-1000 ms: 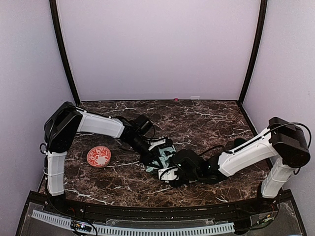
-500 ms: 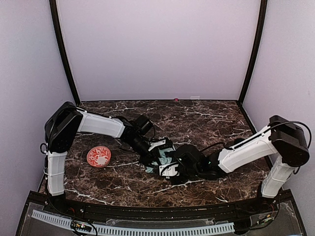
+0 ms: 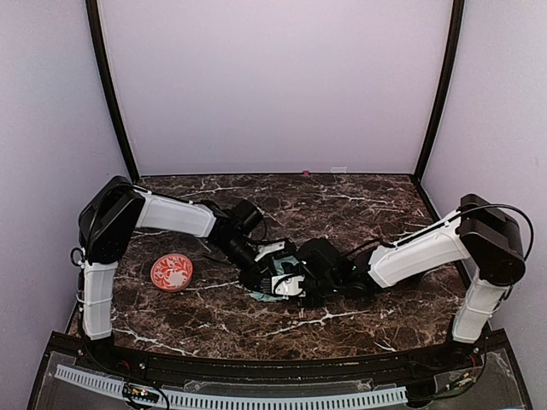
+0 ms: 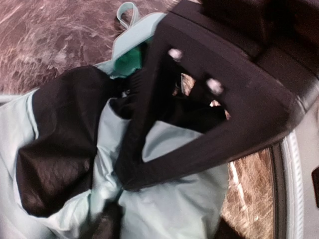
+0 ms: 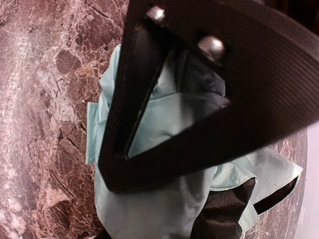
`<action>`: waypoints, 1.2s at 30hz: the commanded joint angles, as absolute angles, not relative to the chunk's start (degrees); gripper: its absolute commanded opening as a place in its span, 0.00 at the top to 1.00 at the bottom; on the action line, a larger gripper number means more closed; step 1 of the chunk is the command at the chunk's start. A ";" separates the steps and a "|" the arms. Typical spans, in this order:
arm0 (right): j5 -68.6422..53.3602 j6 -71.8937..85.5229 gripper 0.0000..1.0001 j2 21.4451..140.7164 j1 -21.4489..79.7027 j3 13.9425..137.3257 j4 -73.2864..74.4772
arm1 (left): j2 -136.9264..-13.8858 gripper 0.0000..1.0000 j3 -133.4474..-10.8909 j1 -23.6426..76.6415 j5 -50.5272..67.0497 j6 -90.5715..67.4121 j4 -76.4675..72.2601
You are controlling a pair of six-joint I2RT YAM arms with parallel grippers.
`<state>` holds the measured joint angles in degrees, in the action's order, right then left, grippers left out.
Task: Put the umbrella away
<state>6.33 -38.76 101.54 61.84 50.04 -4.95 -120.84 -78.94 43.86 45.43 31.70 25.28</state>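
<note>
The umbrella (image 3: 267, 295) lies crumpled on the marble table between my two grippers, mostly hidden by them from above. In the left wrist view its mint fabric (image 4: 184, 209) and black lining (image 4: 55, 164) fill the frame, with the mint handle strap (image 4: 127, 12) at the top. My left gripper (image 3: 263, 275) sits over it with its jaws apart, and the fabric lies loose between them. From the right, my right gripper (image 3: 289, 286) meets it, and its jaws (image 5: 107, 211) are closed on a fold of mint fabric (image 5: 149, 214). The shaft is hidden.
A red patterned dish (image 3: 172, 272) sits on the table to the left of the left gripper. A tiny pink object (image 3: 305, 172) lies at the back wall. Black frame posts and pale walls enclose the marble table (image 3: 359, 205).
The right gripper has closed on the fabric. The left gripper's jaws have opened. The umbrella bundle has shifted slightly left and forward.
</note>
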 commanded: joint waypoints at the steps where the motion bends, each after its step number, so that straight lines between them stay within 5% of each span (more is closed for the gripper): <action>1: 3.63 -36.92 0.92 102.54 61.01 49.49 0.03 | -120.67 0.36 -74.35 41.59 40.93 25.10 26.01; 3: 4.23 -35.94 1.00 102.21 61.00 49.25 0.07 | -116.67 0.29 -71.82 39.76 39.89 20.74 18.28; 9: 4.03 -30.18 1.00 99.55 58.91 48.84 -2.15 | -98.71 0.15 -55.19 35.62 38.38 10.60 -10.54; 15: -2.07 -22.75 1.00 92.59 52.63 49.82 -3.58 | -87.72 0.13 -42.53 35.60 36.02 9.78 -27.43; 23: -7.55 -21.73 1.00 78.96 47.16 50.56 -2.69 | -85.53 0.31 -38.15 35.86 45.31 7.86 -35.86; 30: -11.54 -26.45 1.00 72.52 46.85 52.31 0.35 | -87.70 0.15 -41.38 41.11 38.30 10.68 -36.47; 36: -12.00 -27.33 1.00 70.23 46.76 53.85 1.00 | -90.10 0.13 -44.47 43.56 41.04 12.62 -33.78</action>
